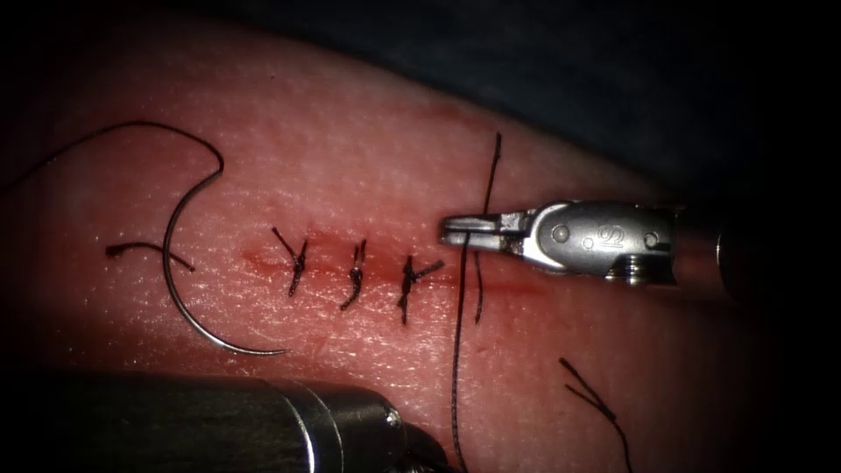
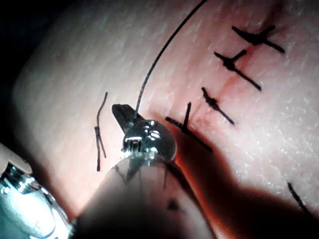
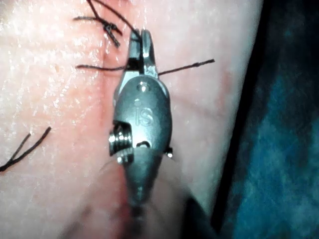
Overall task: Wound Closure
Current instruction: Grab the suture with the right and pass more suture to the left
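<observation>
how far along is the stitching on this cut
Done: three knotted stitches cross the cut in the tissue. In hand: a fourth stitch, right of those, with the right tool shut on its thread and the left tool holding the long strand. The needle lies free on the tissue, left of the cut. Left: the thread ends at the fourth stitch are untrimmed.

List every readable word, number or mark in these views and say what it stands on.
"IS": stamped on the metal body of the right tool, as the right wrist view shows it.
The same stamp, seen turned on the right tool in the endoscope view; it cannot be read for certain there.
</observation>
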Robot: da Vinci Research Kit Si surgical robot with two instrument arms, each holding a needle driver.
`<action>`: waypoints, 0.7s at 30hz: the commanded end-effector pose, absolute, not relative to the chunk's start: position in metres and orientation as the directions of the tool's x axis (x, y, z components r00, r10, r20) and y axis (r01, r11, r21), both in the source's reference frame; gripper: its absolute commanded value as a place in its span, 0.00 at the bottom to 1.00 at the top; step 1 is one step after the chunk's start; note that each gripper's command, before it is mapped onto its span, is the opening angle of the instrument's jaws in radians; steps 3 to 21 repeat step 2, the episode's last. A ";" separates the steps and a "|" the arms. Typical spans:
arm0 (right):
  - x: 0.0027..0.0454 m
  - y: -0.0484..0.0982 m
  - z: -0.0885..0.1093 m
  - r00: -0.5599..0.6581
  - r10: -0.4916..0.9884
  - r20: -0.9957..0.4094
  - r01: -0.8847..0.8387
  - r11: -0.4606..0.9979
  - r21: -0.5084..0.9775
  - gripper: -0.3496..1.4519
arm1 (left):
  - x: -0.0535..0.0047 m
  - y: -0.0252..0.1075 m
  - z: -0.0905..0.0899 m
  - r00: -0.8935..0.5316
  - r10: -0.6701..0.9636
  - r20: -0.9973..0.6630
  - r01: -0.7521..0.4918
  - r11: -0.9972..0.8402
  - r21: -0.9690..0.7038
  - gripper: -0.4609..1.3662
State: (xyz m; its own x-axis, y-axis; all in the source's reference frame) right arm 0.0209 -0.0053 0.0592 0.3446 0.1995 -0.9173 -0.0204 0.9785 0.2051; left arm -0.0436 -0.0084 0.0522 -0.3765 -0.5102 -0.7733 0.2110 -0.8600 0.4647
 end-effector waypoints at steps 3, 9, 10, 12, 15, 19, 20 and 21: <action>0.0209 -0.005 0.059 0.345 0.201 -0.917 -0.021 0.978 0.206 0.00 | -0.0436 -0.008 0.052 -0.380 -0.509 -0.772 0.218 -0.861 0.460 0.06; 0.0209 -0.005 0.059 0.345 0.201 -0.917 -0.021 0.978 0.206 0.00 | -0.0436 -0.008 0.052 -0.380 -0.509 -0.772 0.218 -0.861 0.460 0.06; 0.0209 -0.005 0.059 0.345 0.201 -0.917 -0.021 0.978 0.206 0.00 | -0.0436 -0.008 0.052 -0.380 -0.509 -0.772 0.218 -0.861 0.460 0.06; 0.0209 -0.005 0.059 0.345 0.201 -0.917 -0.021 0.978 0.206 0.00 | -0.0436 -0.008 0.052 -0.380 -0.509 -0.772 0.218 -0.861 0.460 0.06; 0.0209 -0.005 0.059 0.345 0.201 -0.917 -0.021 0.978 0.206 0.00 | -0.0436 -0.008 0.052 -0.380 -0.509 -0.772 0.218 -0.861 0.460 0.06; 0.0209 -0.005 0.059 0.345 0.201 -0.917 -0.021 0.978 0.206 0.00 | -0.0436 -0.008 0.052 -0.380 -0.509 -0.772 0.218 -0.861 0.460 0.06; 0.0209 -0.005 0.059 0.345 0.201 -0.917 -0.021 0.978 0.206 0.00 | -0.0436 -0.008 0.052 -0.380 -0.509 -0.772 0.218 -0.861 0.460 0.06; 0.0209 -0.005 0.059 0.345 0.201 -0.917 -0.021 0.978 0.206 0.00 | -0.0436 -0.008 0.052 -0.380 -0.509 -0.772 0.218 -0.861 0.460 0.06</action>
